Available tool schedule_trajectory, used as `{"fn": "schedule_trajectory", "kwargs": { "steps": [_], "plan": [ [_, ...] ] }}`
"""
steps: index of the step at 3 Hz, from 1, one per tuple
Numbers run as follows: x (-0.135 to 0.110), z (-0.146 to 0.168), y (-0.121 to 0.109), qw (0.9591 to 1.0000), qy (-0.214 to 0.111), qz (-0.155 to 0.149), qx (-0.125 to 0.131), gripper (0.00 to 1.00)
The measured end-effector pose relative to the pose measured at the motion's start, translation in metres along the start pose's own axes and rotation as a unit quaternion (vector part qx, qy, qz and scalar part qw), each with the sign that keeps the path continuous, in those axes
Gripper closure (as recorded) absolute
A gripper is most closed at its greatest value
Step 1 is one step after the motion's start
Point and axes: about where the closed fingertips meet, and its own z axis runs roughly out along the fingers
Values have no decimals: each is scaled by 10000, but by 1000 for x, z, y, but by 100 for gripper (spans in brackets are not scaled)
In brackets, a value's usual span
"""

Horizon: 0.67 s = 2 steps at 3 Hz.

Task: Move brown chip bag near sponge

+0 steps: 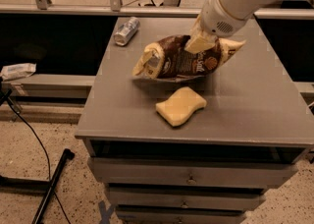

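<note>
My gripper (200, 44) comes in from the upper right and is opening on the brown chip bag (181, 61), releasing it at its upper middle. The bag is dark brown with tan ends and hangs tilted, its left end lowest, just above the grey table (255, 105). The pale-yellow sponge (180, 105) with wavy edges lies flat on the table directly in front of and just below the bag. The bag's shadow falls on the table between them.
A silver can (126, 31) lies on its side at the table's back left corner. The table has drawers below its front edge (196, 179). A rail runs behind it. A black cable and stand leg (49, 188) lie on the floor at left.
</note>
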Motion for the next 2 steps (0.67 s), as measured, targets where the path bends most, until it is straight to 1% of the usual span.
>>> {"fn": "schedule_trajectory", "kwargs": {
  "steps": [1, 2],
  "plan": [
    [4, -1, 22, 9993, -288, 132, -184, 37],
    [11, -1, 36, 9984, -380, 265, -321, 14]
  ]
}}
